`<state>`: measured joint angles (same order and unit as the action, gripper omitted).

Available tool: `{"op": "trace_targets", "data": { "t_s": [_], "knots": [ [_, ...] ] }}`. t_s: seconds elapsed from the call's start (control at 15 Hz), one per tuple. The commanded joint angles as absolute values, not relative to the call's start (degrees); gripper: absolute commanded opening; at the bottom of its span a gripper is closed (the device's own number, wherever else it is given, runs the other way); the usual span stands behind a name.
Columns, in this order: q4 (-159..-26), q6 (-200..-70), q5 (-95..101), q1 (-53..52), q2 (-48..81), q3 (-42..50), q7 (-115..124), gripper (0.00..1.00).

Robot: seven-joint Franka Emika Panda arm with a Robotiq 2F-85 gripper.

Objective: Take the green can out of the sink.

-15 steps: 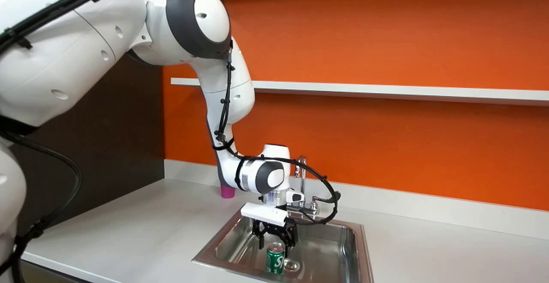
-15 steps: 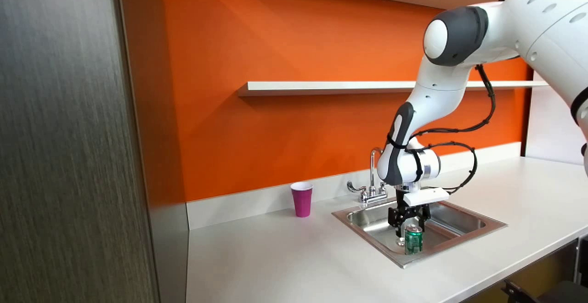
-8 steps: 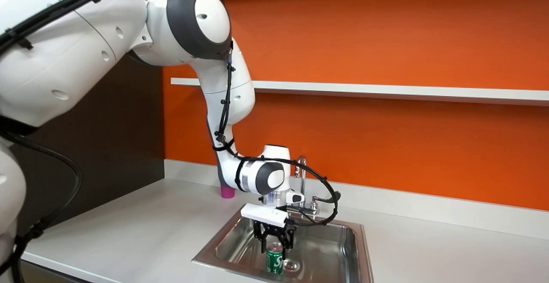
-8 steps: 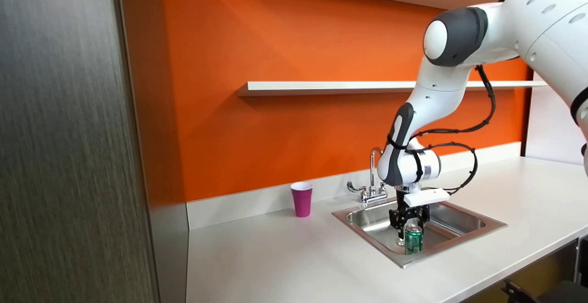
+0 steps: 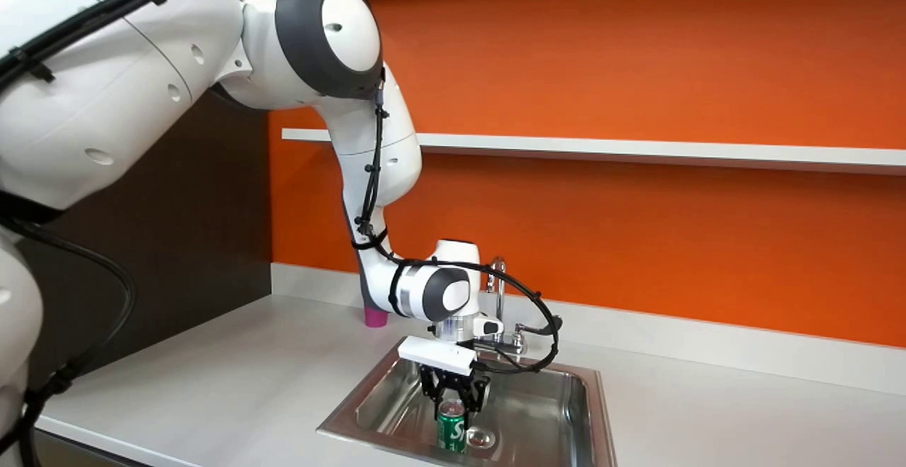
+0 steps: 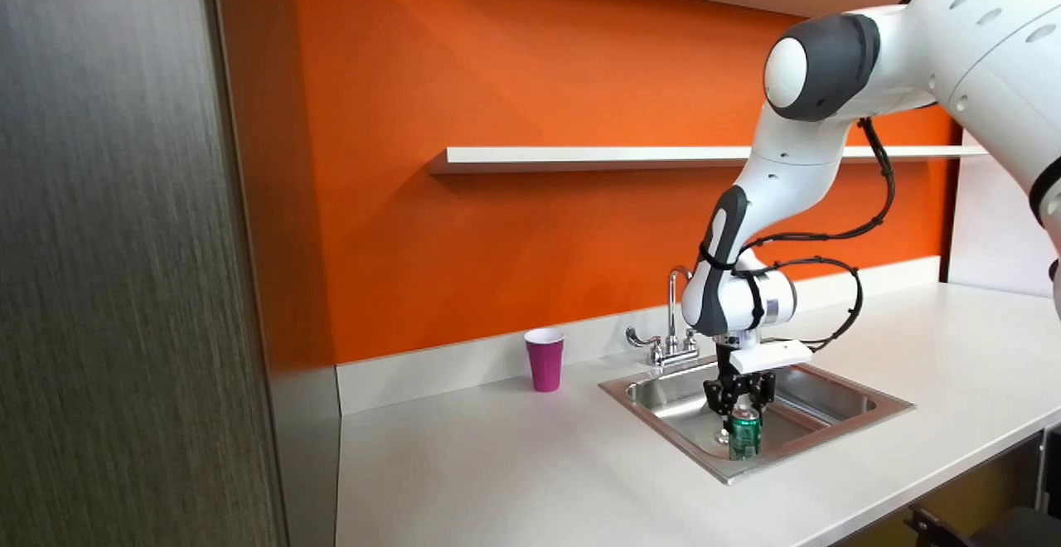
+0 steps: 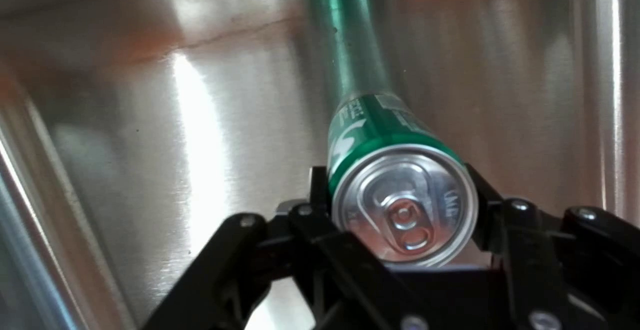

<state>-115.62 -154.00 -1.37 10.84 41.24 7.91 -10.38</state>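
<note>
The green can stands upright on the floor of the metal sink, its silver lid and pull tab facing up in the wrist view. My gripper reaches down over it, with a black finger pressed on each side just below the lid. In both exterior views the gripper is around the top of the can, whose base still rests in the sink. The can hides parts of the fingers there.
A chrome faucet with handles rises behind the sink, close to the wrist. A pink cup stands on the counter against the backsplash. A white shelf runs along the orange wall. The sink's raised rim surrounds the can.
The fingers have drawn together from wide apart onto the can. The can has shifted very slightly to the side. The arm has stayed almost where it was.
</note>
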Motion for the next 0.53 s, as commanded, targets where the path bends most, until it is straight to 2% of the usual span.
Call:
{"op": "trace_targets", "data": {
  "t_s": [0.0, 0.47],
  "knots": [
    [-115.77, -152.42, -0.02, 11.42, 39.03, 7.01, -9.99, 0.38],
    [-118.62, -151.54, 0.49, 9.17, 33.11, 7.10, -9.00, 0.38]
  ]
}}
